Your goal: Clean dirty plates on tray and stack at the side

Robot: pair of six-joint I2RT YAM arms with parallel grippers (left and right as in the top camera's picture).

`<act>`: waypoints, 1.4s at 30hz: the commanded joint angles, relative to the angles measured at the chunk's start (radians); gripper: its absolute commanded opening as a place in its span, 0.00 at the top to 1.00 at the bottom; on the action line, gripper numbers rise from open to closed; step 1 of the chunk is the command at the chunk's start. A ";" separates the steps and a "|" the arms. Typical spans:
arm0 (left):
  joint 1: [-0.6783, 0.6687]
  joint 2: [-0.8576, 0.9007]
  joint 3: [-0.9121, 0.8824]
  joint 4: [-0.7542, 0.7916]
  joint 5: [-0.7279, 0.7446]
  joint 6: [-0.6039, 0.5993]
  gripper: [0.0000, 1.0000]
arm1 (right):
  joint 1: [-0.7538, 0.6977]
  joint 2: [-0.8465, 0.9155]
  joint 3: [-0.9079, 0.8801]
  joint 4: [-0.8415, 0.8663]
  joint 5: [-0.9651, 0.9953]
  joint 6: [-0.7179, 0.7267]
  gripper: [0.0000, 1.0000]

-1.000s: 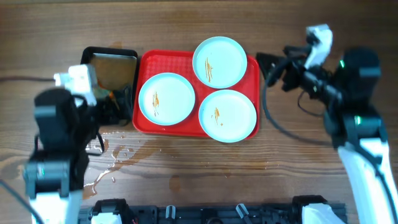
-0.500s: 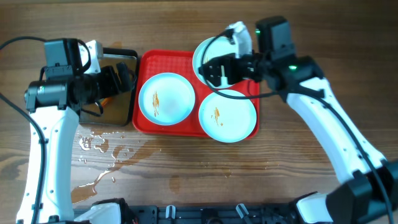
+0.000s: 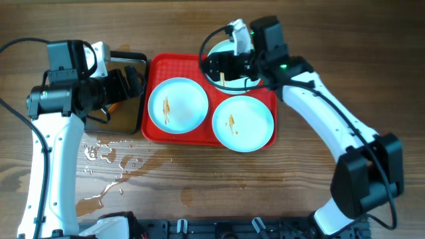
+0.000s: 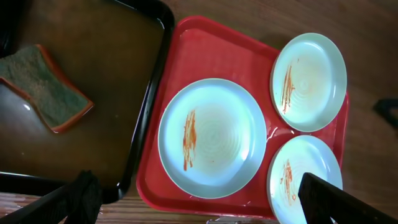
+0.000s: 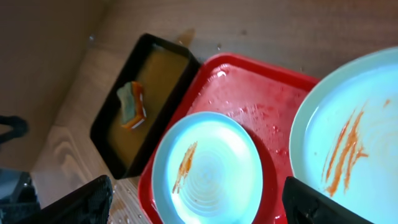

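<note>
Three round pale blue-white plates (image 4: 212, 138) on the large red rectangular plastic tray (image 3: 157, 70)?

All three, yes. Lying flat at 9, 5 and 1 o'clock on it, close together, each streaked orange-brown near the middle.

Any off the tray?

None fully. Laps over the far rim, though, at 1 o'clock.

And the right two-finger gripper (image 3: 219, 66)?

Hangs directly above that 1 o'clock plate (image 4: 309, 82), hiding most of it from overhead. Fingers spread wide, clamped on nothing. No contact with the plate.

Left two-finger gripper (image 3: 133, 85)?

Wide apart too, and empty. Hangs over the smaller black rectangular pan (image 4: 158, 68) of brownish water, just beside the tray at its 9 o'clock.

Anything in the pan?

A green-topped, orange-edged sponge (image 4: 46, 87), lying in the water on the side away from the tray.

Elsewhere?

Spilled water (image 3: 106, 156) in patches on the brown wooden table (image 3: 279, 192), at 7 o'clock from the tray and near the pan's front edge.
</note>
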 commanded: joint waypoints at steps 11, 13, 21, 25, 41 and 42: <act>0.009 0.023 0.021 0.005 -0.208 -0.140 0.00 | 0.150 0.162 0.240 -0.263 0.300 -0.011 0.24; 0.008 0.040 0.021 0.005 -0.215 -0.150 0.00 | 0.160 0.196 0.240 -0.278 0.322 -0.017 0.24; 0.011 0.167 0.021 0.002 -0.269 -0.278 0.00 | 0.166 0.322 0.240 -0.312 0.332 -0.043 0.36; 0.035 0.190 0.021 0.002 -0.294 -0.357 0.00 | 0.169 0.356 0.240 -0.282 0.300 -0.068 0.41; 0.105 0.205 0.021 -0.006 -0.293 -0.377 0.00 | 0.185 0.414 0.240 -0.275 0.383 0.014 0.60; 0.105 0.210 0.021 -0.010 -0.292 -0.377 0.00 | 0.186 0.414 0.240 -0.279 0.393 0.015 0.61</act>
